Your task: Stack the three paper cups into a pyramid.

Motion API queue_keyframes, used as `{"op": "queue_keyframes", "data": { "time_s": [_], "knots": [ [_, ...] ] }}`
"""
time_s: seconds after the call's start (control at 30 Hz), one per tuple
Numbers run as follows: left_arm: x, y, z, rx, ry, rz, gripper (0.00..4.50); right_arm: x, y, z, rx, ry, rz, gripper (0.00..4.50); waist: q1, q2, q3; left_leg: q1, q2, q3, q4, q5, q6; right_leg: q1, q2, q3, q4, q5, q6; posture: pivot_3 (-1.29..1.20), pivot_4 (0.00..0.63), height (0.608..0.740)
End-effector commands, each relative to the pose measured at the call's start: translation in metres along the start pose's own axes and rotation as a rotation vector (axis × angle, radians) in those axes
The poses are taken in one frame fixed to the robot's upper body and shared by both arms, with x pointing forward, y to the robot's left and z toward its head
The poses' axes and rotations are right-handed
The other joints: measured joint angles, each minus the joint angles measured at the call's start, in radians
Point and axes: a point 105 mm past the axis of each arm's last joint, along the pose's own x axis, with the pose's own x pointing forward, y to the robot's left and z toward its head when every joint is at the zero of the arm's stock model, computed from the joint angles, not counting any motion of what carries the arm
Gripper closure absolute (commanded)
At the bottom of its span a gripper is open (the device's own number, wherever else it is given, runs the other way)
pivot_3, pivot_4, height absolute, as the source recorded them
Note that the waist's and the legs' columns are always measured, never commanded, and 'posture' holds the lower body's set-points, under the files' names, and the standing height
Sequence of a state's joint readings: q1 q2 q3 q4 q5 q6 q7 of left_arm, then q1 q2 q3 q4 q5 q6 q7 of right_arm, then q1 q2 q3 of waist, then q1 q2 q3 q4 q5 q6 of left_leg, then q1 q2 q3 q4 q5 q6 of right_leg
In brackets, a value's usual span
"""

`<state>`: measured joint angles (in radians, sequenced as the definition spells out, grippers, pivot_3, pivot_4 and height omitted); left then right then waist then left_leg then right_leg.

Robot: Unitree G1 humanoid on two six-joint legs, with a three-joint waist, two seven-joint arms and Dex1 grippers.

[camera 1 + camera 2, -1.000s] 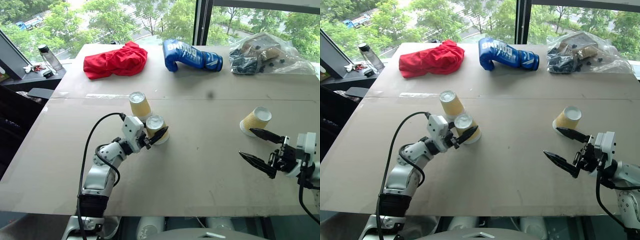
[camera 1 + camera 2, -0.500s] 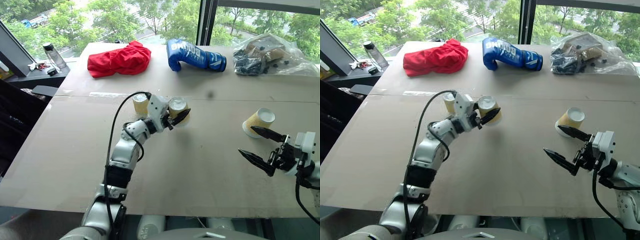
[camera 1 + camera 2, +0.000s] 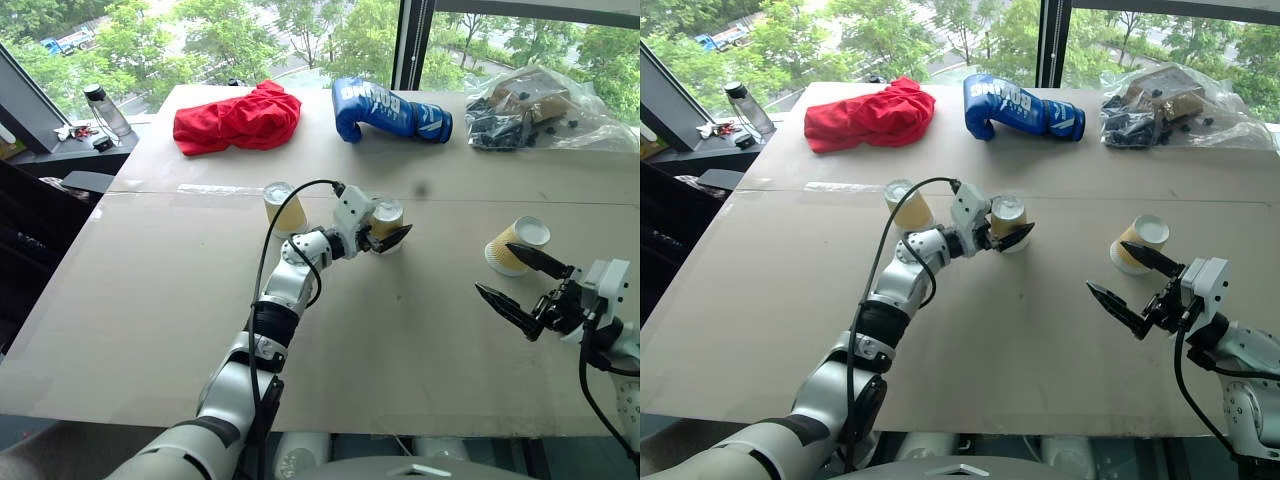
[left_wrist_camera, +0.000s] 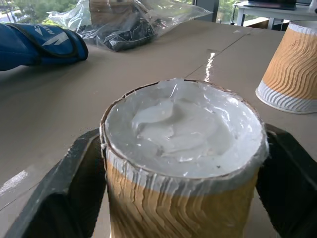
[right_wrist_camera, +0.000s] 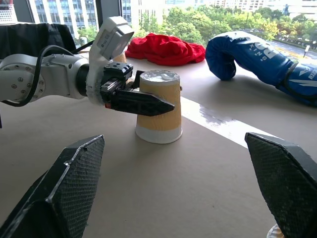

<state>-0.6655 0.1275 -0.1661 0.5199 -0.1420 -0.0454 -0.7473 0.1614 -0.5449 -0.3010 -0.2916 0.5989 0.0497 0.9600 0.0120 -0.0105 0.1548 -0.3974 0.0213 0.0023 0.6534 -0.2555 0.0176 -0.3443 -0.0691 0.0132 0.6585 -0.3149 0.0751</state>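
Observation:
Three yellow-tan paper cups stand upside down on the brown table [image 3: 400, 350], apart from one another. The middle cup [image 3: 387, 212] rests on the table between the fingers [image 4: 74, 188] of my left gripper [image 3: 392, 232], which stands open around it. A second cup [image 3: 284, 207] stands to its left, beside my left forearm. The third cup [image 3: 515, 246] stands at the right. Just in front of that cup my right gripper [image 3: 522, 284] is open, with nothing between its fingers; its upper fingertip lies close beside the cup.
Along the table's far edge lie a red cloth [image 3: 235, 118], a blue boxing glove [image 3: 385, 110] and a clear plastic bag of dark parts [image 3: 530, 105]. A bottle [image 3: 100, 110] stands on a side surface at far left.
My left gripper carried its cup to the right, away from the left cup, set it on the table's middle and loosened its fingers. The right gripper shifted and turned slightly.

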Motion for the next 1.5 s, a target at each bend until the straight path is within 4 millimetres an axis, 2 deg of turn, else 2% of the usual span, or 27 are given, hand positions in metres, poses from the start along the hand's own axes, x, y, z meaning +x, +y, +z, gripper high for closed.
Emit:
{"op": "queue_keyframes", "data": {
  "time_s": [0.03,0.17,0.2,0.3,0.43,0.53,0.63,0.93,1.07,1.17,1.27,1.5],
  "knots": [
    [-0.002,-0.001,0.038,0.085,-0.126,0.000,0.02,-0.004,-0.003,0.007,-0.040,-0.021,-0.022,0.00,0.000,0.000,0.000,0.000,0.000,0.000,0.000,0.000,0.000,0.000,0.000,0.000,0.000,0.000,0.000,0.00,0.150,0.740],
    [-0.014,0.004,0.085,0.129,-0.265,0.029,0.02,-0.005,-0.020,0.015,-0.123,-0.054,-0.128,0.00,-0.001,0.000,0.000,0.000,0.000,0.000,0.000,0.000,0.000,0.000,0.000,0.000,0.000,0.000,0.000,0.00,0.150,0.740],
    [-0.019,0.004,0.097,0.141,-0.281,0.015,0.02,-0.006,-0.029,0.015,-0.156,-0.050,-0.196,0.00,-0.002,0.000,0.000,0.000,0.001,0.000,0.000,0.000,0.000,0.000,0.000,0.001,0.000,0.000,0.000,0.00,0.150,0.740],
    [-0.034,-0.005,0.116,0.140,-0.249,-0.086,0.02,-0.010,-0.048,0.012,-0.195,-0.039,-0.339,0.00,-0.002,0.001,0.000,0.000,0.001,0.000,0.000,0.002,-0.004,0.000,0.000,0.001,0.001,0.000,0.000,0.00,0.150,0.740],
    [-0.054,-0.018,0.114,0.139,-0.092,-0.266,0.02,-0.013,-0.062,-0.001,-0.175,0.024,-0.450,0.00,-0.004,0.002,0.000,0.000,0.001,0.000,0.000,0.003,-0.004,0.000,0.001,0.001,0.001,0.000,0.000,0.00,0.150,0.740],
    [-0.066,-0.019,0.113,0.163,0.006,-0.321,0.02,-0.013,-0.074,-0.014,-0.140,0.076,-0.519,0.00,-0.005,0.002,0.000,0.001,0.001,0.001,0.000,0.003,-0.004,0.000,0.000,0.001,0.001,0.000,0.000,0.00,0.150,0.740],
    [-0.074,-0.022,0.112,0.155,0.057,-0.366,0.02,-0.010,-0.084,-0.016,-0.105,0.059,-0.571,0.00,-0.003,0.003,0.001,0.001,0.000,0.001,0.000,0.002,-0.004,0.000,0.000,0.001,0.001,0.000,0.000,0.00,0.150,0.740],
    [-0.079,-0.023,0.109,0.154,0.101,-0.375,0.02,-0.001,-0.090,-0.025,-0.013,0.039,-0.574,0.00,-0.012,0.003,0.002,0.000,0.001,0.001,0.000,0.001,-0.001,-0.001,0.001,0.002,0.001,0.000,0.000,0.00,0.150,0.740],
    [-0.079,-0.024,0.109,0.150,0.099,-0.376,0.02,0.002,-0.088,-0.023,-0.008,0.011,-0.556,0.00,-0.019,0.003,0.002,0.000,0.001,0.001,0.000,0.000,-0.001,-0.001,0.001,0.002,0.001,0.000,0.000,0.00,0.150,0.740],
    [-0.080,-0.024,0.109,0.147,0.100,-0.377,0.00,0.006,-0.084,-0.021,0.001,-0.012,-0.528,0.81,-0.023,0.003,0.002,0.000,0.001,0.001,0.000,0.000,-0.001,-0.001,0.001,0.002,0.001,0.000,0.000,0.00,0.150,0.740],
    [-0.081,-0.022,0.109,0.143,0.094,-0.367,0.00,0.009,-0.081,-0.021,0.009,-0.021,-0.512,2.12,-0.024,0.003,0.002,0.000,0.001,0.001,0.000,0.000,-0.001,-0.001,0.001,0.002,0.001,0.000,0.000,0.00,0.150,0.740],
    [-0.093,-0.015,0.107,0.119,0.103,-0.300,0.00,0.028,-0.072,-0.014,-0.024,-0.030,-0.429,2.12,-0.027,0.003,0.002,0.000,0.001,0.002,0.000,0.000,-0.001,-0.002,0.001,0.003,0.002,0.000,0.000,0.00,0.150,0.740]
  ]
}}
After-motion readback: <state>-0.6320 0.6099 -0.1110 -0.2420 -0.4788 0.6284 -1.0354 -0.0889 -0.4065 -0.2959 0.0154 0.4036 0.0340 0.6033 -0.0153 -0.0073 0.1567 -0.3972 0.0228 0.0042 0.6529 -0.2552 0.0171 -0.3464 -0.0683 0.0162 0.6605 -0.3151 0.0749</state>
